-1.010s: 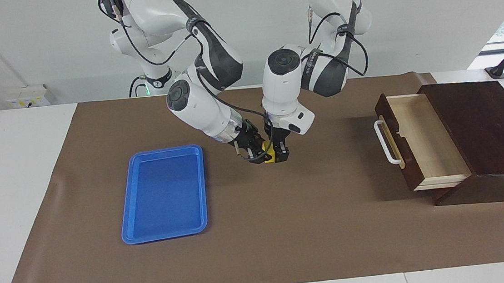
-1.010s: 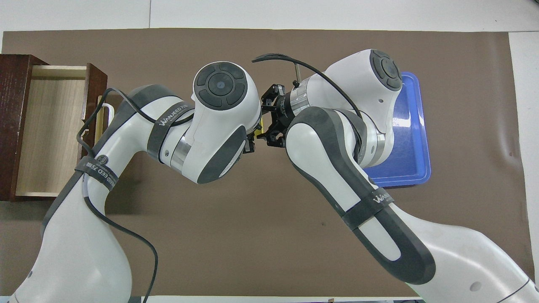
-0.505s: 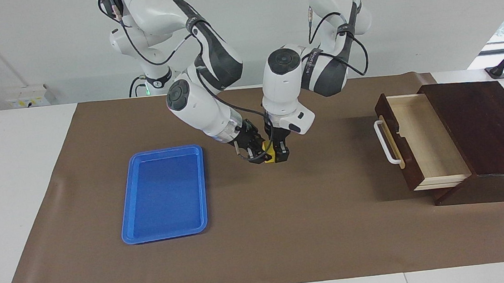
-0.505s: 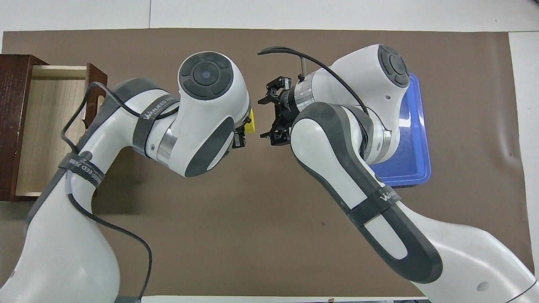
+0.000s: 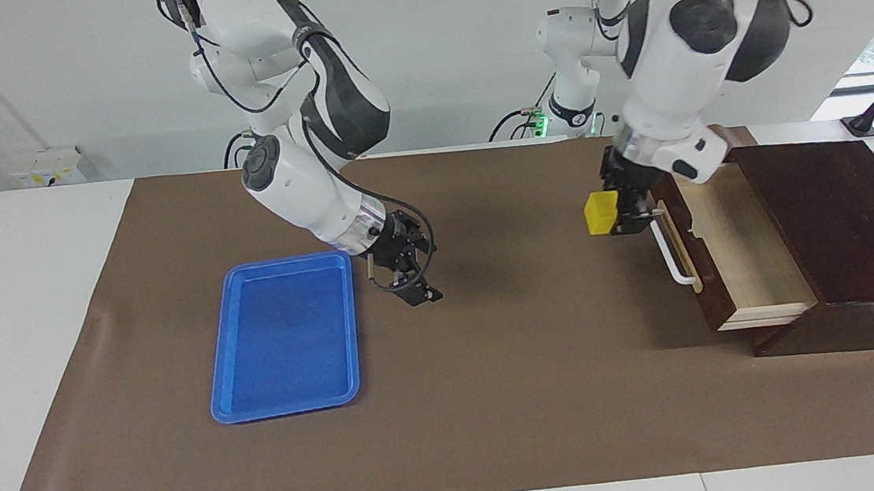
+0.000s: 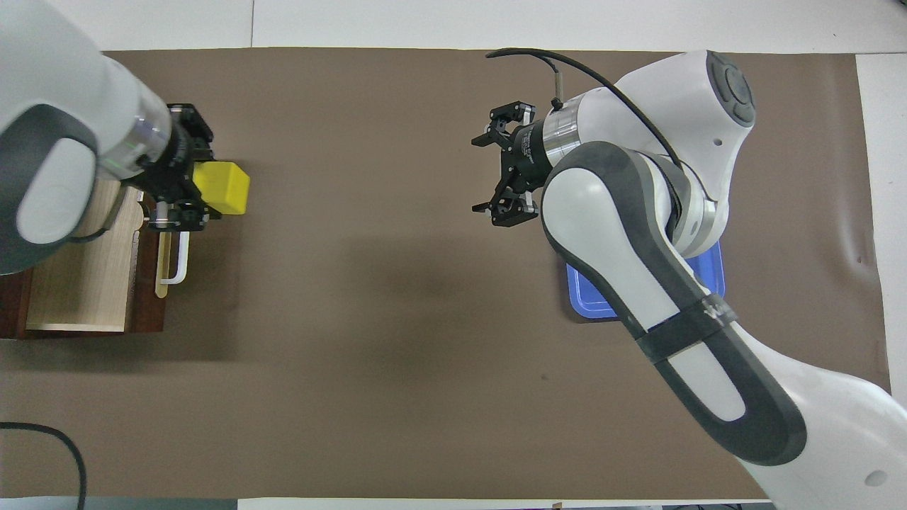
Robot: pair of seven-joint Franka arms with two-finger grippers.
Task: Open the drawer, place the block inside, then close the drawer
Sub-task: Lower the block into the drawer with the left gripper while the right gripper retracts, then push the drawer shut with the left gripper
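Since a second ago my left hand [image 5: 614,212] has carried the block [image 5: 601,213] away from my right hand [image 5: 407,278] toward the drawer [image 5: 738,247]. On the worktop [image 5: 498,398], the drawer stands pulled open, its handle [image 5: 670,247] facing the blue tray [image 5: 286,334], its long axis running toward and away from me. My left hand pinches the block in the air over the mat, just beside that handle. My right hand hangs spread beside the tray.
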